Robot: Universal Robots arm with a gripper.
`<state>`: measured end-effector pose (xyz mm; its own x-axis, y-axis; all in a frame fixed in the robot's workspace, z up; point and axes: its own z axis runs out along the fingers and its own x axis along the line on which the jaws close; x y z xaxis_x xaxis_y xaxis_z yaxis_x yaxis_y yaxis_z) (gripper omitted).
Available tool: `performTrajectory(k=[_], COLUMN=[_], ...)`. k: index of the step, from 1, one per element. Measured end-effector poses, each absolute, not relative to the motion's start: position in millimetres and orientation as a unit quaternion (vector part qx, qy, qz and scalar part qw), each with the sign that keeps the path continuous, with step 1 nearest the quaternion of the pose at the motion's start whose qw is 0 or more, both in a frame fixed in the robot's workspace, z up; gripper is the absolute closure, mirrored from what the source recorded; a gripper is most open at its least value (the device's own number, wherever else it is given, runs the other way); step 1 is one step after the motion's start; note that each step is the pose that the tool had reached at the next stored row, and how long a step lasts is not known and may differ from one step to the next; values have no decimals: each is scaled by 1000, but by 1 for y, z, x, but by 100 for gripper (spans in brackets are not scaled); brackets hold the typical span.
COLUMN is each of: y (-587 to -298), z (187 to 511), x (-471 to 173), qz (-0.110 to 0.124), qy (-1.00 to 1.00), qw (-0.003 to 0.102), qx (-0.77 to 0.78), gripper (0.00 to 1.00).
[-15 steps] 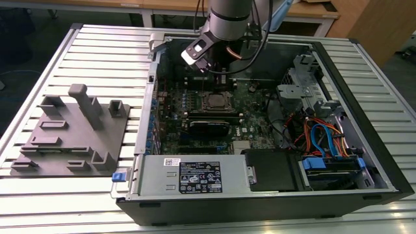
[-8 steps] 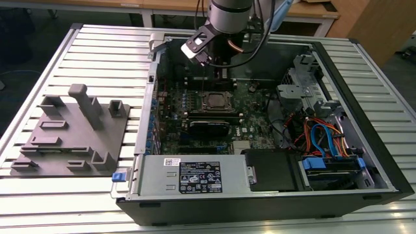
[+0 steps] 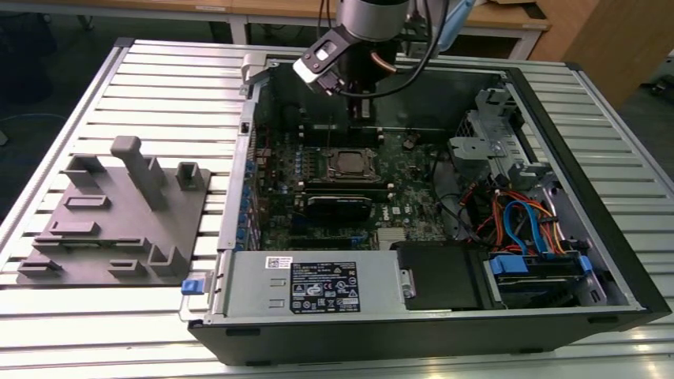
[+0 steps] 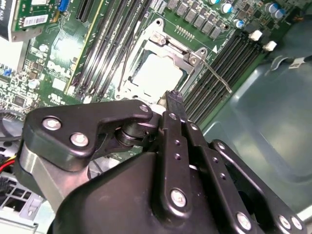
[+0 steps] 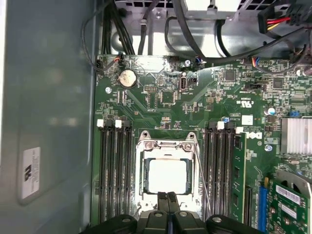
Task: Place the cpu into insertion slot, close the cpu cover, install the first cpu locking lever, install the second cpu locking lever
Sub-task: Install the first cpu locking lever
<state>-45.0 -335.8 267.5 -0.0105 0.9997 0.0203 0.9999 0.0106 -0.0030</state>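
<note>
Fingers (image 5: 163, 204) of your gripper (image 5: 168, 195) were pressed together, holding nothing. Silvery chip (image 5: 167, 175) sat in socket (image 5: 143, 202), cover (image 5: 167, 145) down over it, at centre of exterior view; gripper hung upper middle, chip straight ahead of fingertips. One lever (image 5: 202, 180) stood loose.

Silver slatted metal table (image 3: 137, 87) bears a grey moulded fixture plate with upright posts (image 3: 116, 213), at the exterior view's left, just beside an open black computer case (image 3: 421, 343). Inside the case: grey labelled power supply box (image 3: 305, 286), blue and orange cables (image 3: 523, 221).
</note>
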Motion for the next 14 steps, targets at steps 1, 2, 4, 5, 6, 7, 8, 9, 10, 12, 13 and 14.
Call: performTrajectory(k=[1, 2, 4, 5, 6, 7, 8, 9, 10, 12, 13, 14], y=[-336, -336, -336, -336, -336, -336, -336, -336, -336, -336, -336, -336], z=[269, 270, 270, 270, 271, 271, 271, 271, 271, 271, 271, 271], x=[-45, -45, -45, -45, -45, -45, -45, -45, -45, -45, -45, -45], qz=[-6, -6, -6, -6, -6, -6, -6, -6, -6, -6, -6, -6], qy=[-711, -711, -711, -711, -711, -711, -711, -711, -711, -711, -711, -712], qw=[8, 8, 8, 8, 8, 8, 8, 8, 8, 8, 8, 8], qx=[-703, -703, -703, -703, -703, -703, -703, -703, -703, -703, -703, -702], gripper=[90, 90, 90, 90, 90, 90, 90, 90, 90, 90, 90, 90])
